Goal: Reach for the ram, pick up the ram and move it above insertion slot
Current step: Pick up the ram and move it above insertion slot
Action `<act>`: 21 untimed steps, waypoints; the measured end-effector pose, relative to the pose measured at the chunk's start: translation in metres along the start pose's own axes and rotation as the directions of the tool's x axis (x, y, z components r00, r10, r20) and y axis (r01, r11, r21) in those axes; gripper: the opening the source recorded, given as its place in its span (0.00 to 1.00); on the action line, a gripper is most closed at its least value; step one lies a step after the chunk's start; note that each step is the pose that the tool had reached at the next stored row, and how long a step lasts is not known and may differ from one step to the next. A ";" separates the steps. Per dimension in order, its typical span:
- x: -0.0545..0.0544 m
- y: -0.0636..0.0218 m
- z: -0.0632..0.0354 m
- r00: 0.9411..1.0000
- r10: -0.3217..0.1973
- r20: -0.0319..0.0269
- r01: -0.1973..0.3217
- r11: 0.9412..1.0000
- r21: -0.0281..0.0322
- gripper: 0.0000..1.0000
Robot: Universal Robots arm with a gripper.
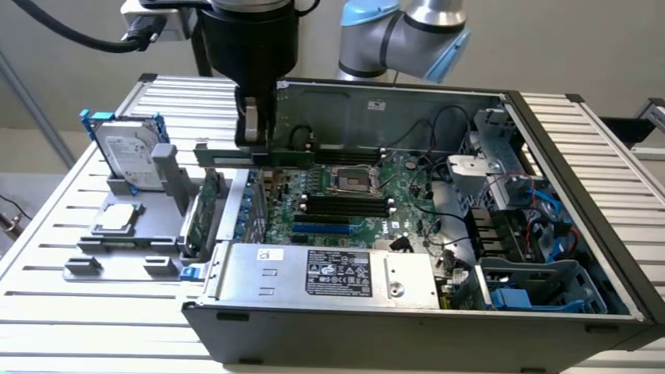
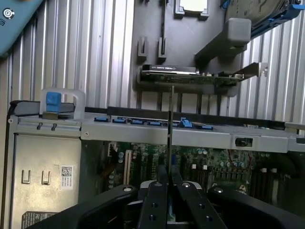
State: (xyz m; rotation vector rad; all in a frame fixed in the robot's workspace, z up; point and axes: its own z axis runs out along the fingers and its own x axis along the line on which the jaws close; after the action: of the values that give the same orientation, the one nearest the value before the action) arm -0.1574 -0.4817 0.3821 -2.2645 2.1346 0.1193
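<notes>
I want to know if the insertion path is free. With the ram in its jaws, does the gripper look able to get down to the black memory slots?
Probably yes: the gripper holds the ram over the case's open top, and nothing covers the black slots.

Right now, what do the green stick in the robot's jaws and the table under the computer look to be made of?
The green stick looks like matte green circuit board, thin and flat, seen edge-on in the wrist view. The table looks like brushed aluminium: pale grey ribbed slats with a dull sheen. Both are guesses from looks alone.
</notes>
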 end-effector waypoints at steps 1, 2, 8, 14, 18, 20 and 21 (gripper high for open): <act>-0.001 -0.0030 0.0000 1.000 0.000 0.000 0.000 1.000 0.000 0.14; -0.002 -0.0057 0.0001 1.000 0.000 0.000 0.000 1.000 0.000 0.14; -0.013 -0.0202 0.0004 1.000 0.000 0.000 0.000 1.000 0.000 0.14; -0.024 -0.0353 0.0007 1.000 0.000 0.000 0.000 1.000 0.000 0.14; -0.030 -0.0469 0.0008 1.000 0.000 0.000 0.000 1.000 0.000 0.14; -0.033 -0.0539 0.0008 1.000 0.000 0.000 0.000 1.000 0.000 0.14; -0.034 -0.0578 0.0008 1.000 0.000 0.000 0.000 1.000 0.000 0.14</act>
State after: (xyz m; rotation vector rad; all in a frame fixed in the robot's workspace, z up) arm -0.1017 -0.4444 0.3820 -2.2644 2.1345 0.1194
